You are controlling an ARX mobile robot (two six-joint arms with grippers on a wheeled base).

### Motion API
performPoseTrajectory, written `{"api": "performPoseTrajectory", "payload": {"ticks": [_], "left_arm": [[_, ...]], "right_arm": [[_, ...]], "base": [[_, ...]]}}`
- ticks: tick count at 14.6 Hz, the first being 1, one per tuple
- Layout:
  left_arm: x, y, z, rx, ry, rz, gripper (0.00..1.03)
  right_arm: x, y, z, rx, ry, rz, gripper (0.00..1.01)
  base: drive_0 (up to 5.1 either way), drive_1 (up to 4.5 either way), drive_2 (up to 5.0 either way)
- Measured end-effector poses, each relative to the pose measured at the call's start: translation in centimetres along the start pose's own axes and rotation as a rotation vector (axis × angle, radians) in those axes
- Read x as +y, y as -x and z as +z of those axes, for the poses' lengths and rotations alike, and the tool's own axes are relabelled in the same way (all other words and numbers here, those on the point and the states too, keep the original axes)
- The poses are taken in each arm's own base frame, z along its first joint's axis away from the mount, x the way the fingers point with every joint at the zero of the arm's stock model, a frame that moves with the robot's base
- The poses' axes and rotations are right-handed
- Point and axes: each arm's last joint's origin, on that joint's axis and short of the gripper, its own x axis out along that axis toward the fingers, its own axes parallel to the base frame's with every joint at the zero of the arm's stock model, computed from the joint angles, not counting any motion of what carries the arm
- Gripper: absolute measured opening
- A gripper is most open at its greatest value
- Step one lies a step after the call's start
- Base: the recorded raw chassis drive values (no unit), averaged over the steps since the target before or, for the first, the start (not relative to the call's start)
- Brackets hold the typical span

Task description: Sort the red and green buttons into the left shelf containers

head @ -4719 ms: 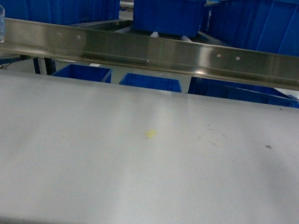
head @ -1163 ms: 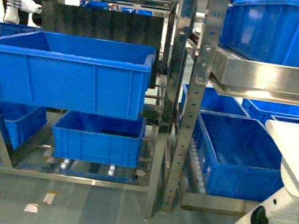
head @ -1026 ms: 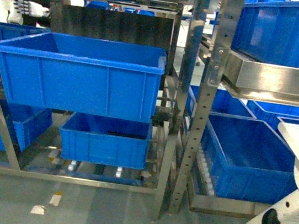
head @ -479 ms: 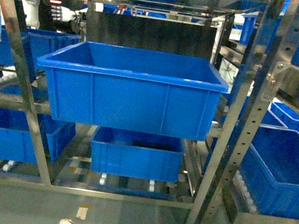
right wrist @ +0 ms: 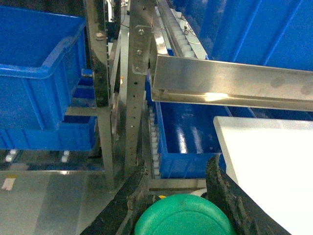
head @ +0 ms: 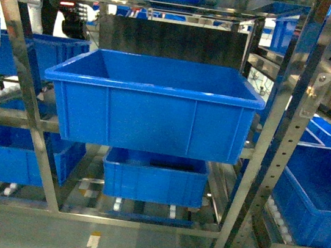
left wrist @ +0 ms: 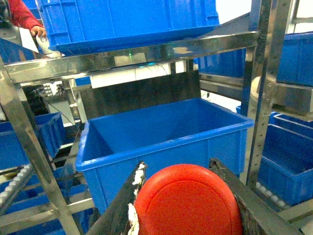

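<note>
Left hand grips red button — right, green button; bodies hidden.

Red button and green button face large blue bin.

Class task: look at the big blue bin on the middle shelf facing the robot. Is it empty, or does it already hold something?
Empty, as far as shows. The blue bin shows only bare inner walls in the left wrist view; its floor is partly hidden behind the near rim.

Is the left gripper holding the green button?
No, the left wrist view shows the left gripper shut on the red button; the green button sits in the right gripper.
</note>
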Motion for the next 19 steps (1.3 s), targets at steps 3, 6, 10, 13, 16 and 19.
{"api": "performPoseTrajectory", "payload": {"ticks": [3, 6, 10, 13, 16, 19], "left_arm": [[0.0, 0.0, 0.01, -0.001, 0.0, 0.0, 0.32], [0.0, 0.0, 0.03, -0.003, 0.0, 0.0, 0.32], [0.01, -0.05, -0.05, 0.002, 0.0, 0.002, 0.32], [0.0, -0.03, -0.05, 0.004, 0.0, 0.001, 0.32], [-0.03, 0.01, 0.03, -0.002, 0.0, -0.002, 0.32], [0.05, -0.07, -0.13, 0.009, 0.0, 0.006, 0.32]], "right_arm": [[0.01, 0.0, 0.02, -0.002, 0.001, 0.0, 0.31], [0.01, -0.01, 0.02, -0.002, 0.001, 0.001, 0.31], [0.01, -0.04, 0.0, -0.002, 0.001, 0.001, 0.31], [0.02, -0.03, -0.01, 0.0, 0.0, 0.001, 0.31], [-0.18, 0.04, -0.05, 0.003, -0.002, -0.012, 0.31], [0.1, -0.09, -0.09, 0.005, -0.001, 0.009, 0.31]], "base": [[-0.1, 4.07, -4.2], [0.0, 4.13, -4.1], [0.1, 2.12, -2.0], [-0.8, 2.6, -1.5], [-0.6, 4.5, -3.2], [0.0, 0.0, 0.0]]}}
